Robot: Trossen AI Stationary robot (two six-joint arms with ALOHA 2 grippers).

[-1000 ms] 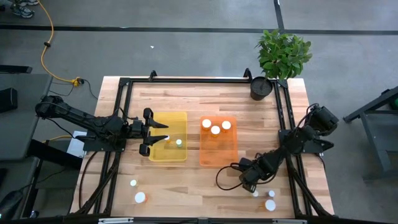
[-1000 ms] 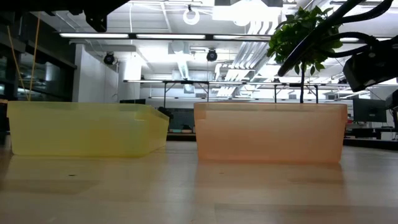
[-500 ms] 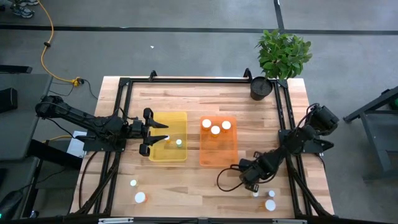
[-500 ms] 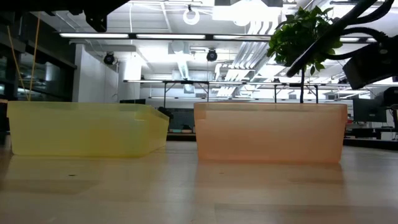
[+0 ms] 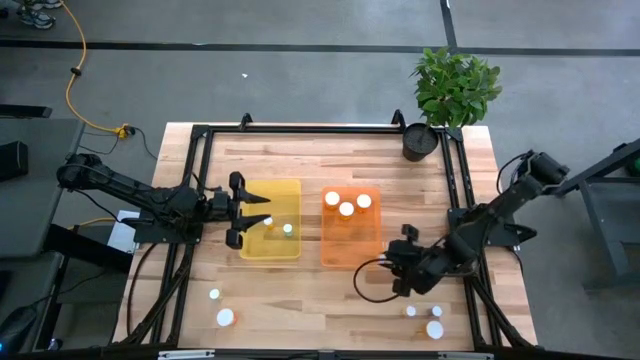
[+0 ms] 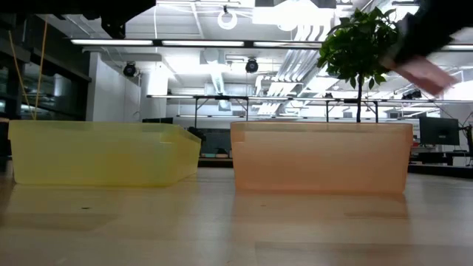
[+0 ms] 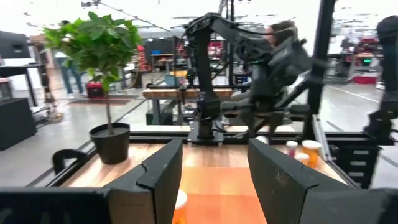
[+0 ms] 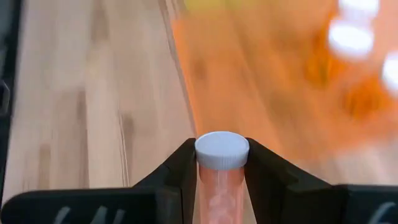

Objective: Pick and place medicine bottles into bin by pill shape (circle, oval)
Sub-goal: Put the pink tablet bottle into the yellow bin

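A: Where is the right gripper (image 5: 405, 262), and what does it hold?

B: It is raised above the table beside the orange bin's (image 5: 371, 255) near right corner, its fingers (image 8: 177, 177) clamped on a white-capped medicine bottle (image 8: 221, 174) with a translucent orange body.

A: And the left gripper (image 5: 262, 222)?

B: Over the yellow bin (image 5: 247, 248), fingers parted around nothing.

A: Surroundings?

B: Three white caps (image 5: 346, 208) lie in the orange bin. Loose bottles (image 5: 434, 329) stand on the wooden table (image 5: 300, 290) near the right arm, two more (image 5: 225, 317) at the near left. A potted plant (image 5: 452, 90) stands at the far right corner.
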